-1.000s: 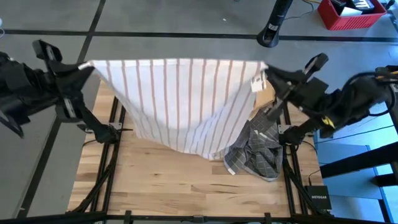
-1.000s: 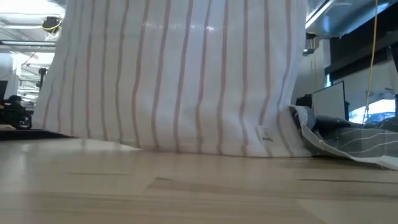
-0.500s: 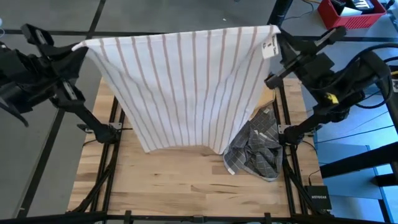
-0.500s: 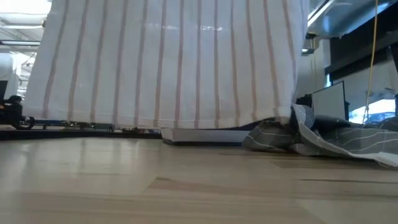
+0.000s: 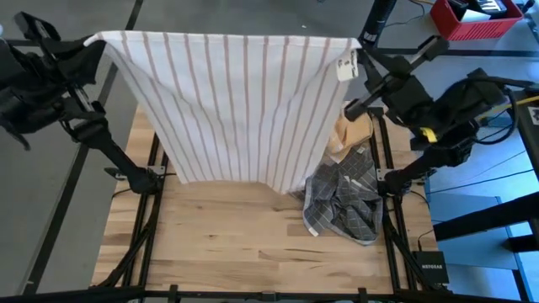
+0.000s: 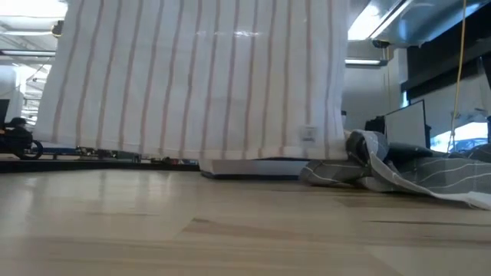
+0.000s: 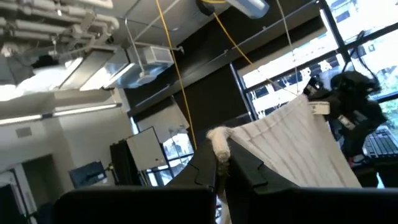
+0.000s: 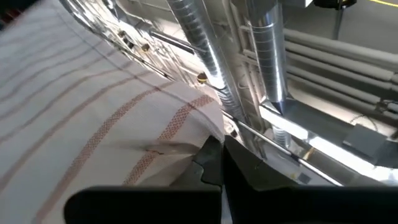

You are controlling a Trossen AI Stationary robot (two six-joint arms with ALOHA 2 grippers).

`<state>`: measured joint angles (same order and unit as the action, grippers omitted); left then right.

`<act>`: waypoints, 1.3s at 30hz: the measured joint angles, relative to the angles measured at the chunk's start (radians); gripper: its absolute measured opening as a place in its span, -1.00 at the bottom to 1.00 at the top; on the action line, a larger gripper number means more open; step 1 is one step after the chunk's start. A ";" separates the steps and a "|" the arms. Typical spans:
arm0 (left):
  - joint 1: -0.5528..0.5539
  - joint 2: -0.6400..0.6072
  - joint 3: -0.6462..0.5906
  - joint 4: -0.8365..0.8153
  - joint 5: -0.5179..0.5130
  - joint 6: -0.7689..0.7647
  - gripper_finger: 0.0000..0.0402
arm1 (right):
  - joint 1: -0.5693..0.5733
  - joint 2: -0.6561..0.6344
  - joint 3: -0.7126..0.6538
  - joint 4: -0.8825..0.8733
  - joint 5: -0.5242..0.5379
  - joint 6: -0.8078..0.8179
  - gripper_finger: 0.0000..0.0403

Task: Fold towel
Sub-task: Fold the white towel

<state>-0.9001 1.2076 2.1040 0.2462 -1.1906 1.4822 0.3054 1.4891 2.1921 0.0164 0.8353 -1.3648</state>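
Two grippers, taut towel edge aloft

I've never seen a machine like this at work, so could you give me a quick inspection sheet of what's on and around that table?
Surface: wooden table, bare at the front.
Job's things: striped towel held up and spread, its lower edge hanging just above the wood.
Clutter: crumpled grey checked cloth by the right side; something tan behind it.
Claws: left claw shut on one top corner, right claw shut on the other.
Cables: yellow cords hanging overhead.
Surroundings: red crate on the floor, monitors behind.
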 joint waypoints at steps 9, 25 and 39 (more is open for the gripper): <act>-0.029 0.020 0.000 -0.040 0.044 0.018 -0.99 | -0.047 -0.002 0.001 -0.071 -0.158 0.025 -0.97; -0.281 0.269 -0.040 -0.333 -0.193 -0.480 -0.99 | 0.447 0.075 0.000 -0.553 0.133 0.622 -0.97; -0.486 0.452 -0.156 -0.393 -0.379 -1.026 -0.99 | 0.670 0.295 0.000 -0.865 0.197 1.332 -0.97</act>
<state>-1.3862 1.6594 1.9482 -0.1468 -1.5698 0.4560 0.9750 1.7838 2.1920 -0.8486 1.0328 -0.0324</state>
